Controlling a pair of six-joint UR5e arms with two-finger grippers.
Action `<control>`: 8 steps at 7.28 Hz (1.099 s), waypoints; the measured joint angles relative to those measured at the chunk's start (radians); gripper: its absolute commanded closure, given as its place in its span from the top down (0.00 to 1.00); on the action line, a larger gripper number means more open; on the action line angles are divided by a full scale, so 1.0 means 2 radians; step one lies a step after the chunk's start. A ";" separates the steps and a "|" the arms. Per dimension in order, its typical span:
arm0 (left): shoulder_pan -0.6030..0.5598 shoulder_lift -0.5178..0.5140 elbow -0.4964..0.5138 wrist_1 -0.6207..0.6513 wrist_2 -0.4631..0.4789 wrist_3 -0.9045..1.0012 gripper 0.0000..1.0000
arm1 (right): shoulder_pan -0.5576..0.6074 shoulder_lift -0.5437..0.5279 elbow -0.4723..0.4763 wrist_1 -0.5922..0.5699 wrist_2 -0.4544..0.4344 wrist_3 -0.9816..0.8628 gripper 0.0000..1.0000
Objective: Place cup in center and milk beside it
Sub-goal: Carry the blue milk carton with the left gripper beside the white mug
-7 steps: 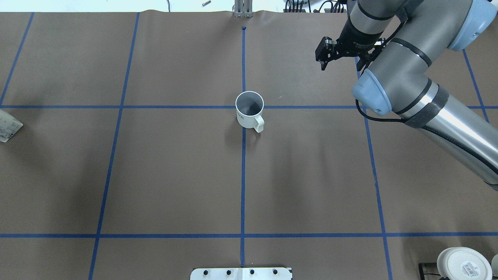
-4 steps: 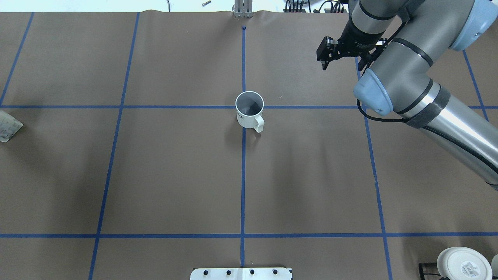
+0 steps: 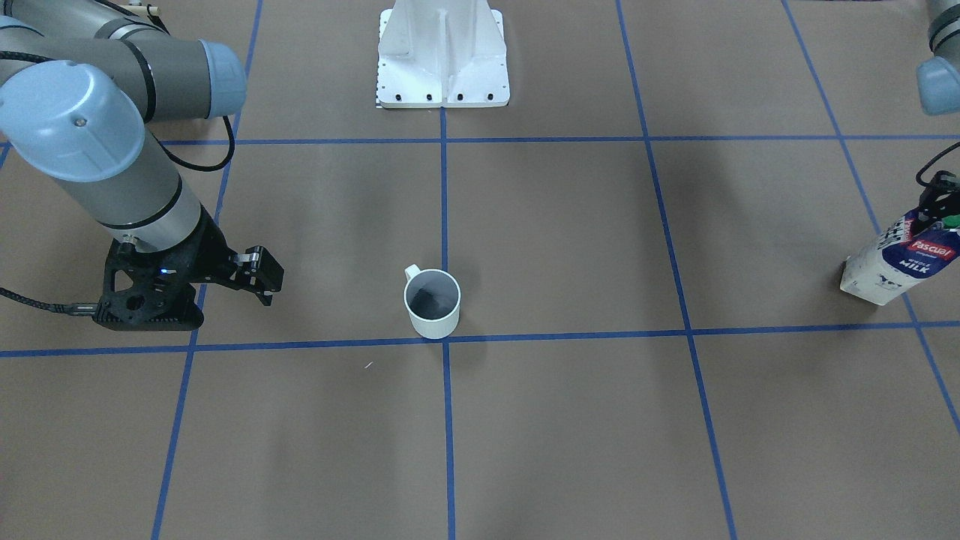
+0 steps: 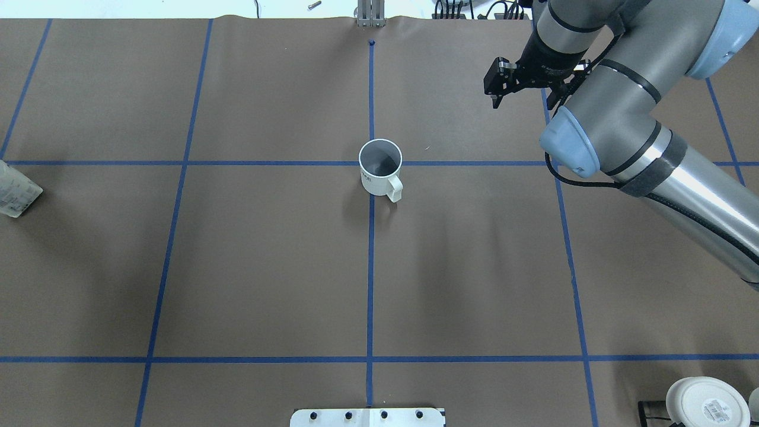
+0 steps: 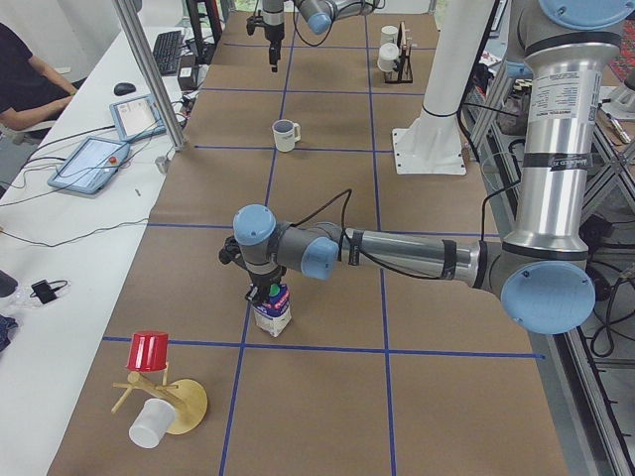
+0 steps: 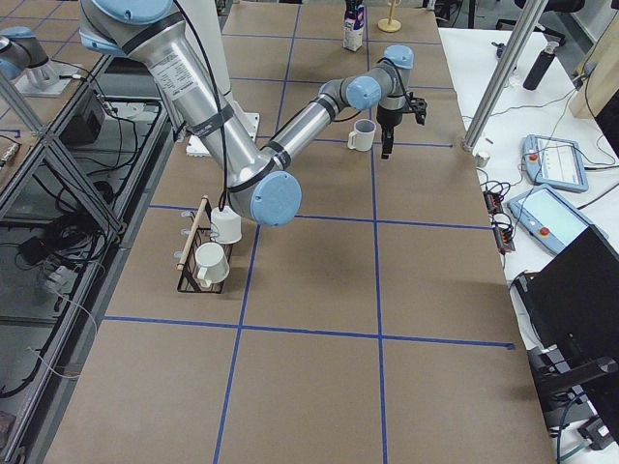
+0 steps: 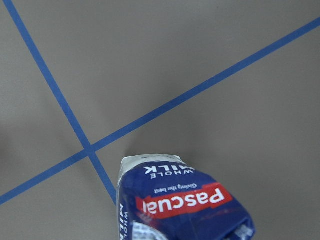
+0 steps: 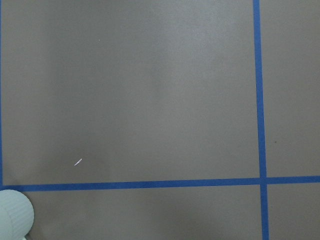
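Observation:
The cup (image 4: 380, 172), a small white mug with a grey inside, stands upright on the center crossing (image 4: 371, 163) of the blue tape, handle toward the robot; it also shows in the front view (image 3: 432, 304). My right gripper (image 4: 520, 101) hangs open and empty far to the cup's right and beyond it (image 3: 229, 307). The milk (image 3: 900, 259), a white and dark-blue carton, stands upright at the table's far left (image 4: 16, 193). My left gripper (image 3: 934, 210) is shut on its top (image 5: 270, 309). The left wrist view shows the carton (image 7: 182, 202) over a tape crossing.
A wire rack with white mugs (image 6: 208, 256) stands at the near right corner (image 4: 705, 403). The white robot base plate (image 3: 442, 52) sits at the near middle edge. A red cup and a white cup (image 5: 149, 352) lie on a wooden stand at the left end.
The milk carton has shifted a little to the right at the left edge. The right gripper has drifted slightly farther from the cup. The cup has not moved.

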 measured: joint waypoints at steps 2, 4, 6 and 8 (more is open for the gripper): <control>-0.002 -0.035 -0.044 0.095 -0.011 -0.003 0.00 | 0.000 -0.001 0.003 0.000 0.002 0.001 1.00; 0.004 -0.094 -0.072 0.156 -0.015 -0.078 0.00 | 0.001 -0.007 0.012 0.000 0.007 0.002 1.00; 0.045 -0.173 -0.073 0.165 -0.028 -0.225 0.00 | 0.001 -0.018 0.023 0.002 0.012 0.002 1.00; 0.115 -0.248 -0.066 0.161 -0.024 -0.360 0.00 | 0.001 -0.025 0.029 0.003 0.013 0.001 1.00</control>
